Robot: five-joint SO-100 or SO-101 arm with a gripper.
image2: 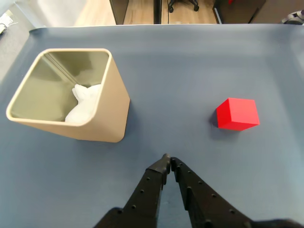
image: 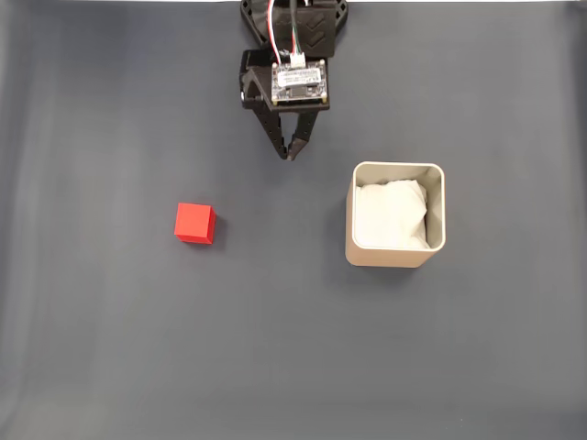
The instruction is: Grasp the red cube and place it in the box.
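Pincer point(image2: 167, 159) tips together, empty | red cube point(image2: 237, 114) ahead-right of tips in wrist view, well apart | box point(image2: 102, 128) ahead-left | cube squarish, no long axis

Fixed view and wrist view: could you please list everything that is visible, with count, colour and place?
cube: one, red, on the mat, left of the box in the fixed view.
box: one, beige, upright on the mat, apart from the cube.
paper: one crumpled piece, white, inside the box.
mat: one, dark blue-grey, covering the table.
floor: wooden, beyond the mat in the wrist view.
gripper: one, black, fingertips together, between cube and box, holding nothing.
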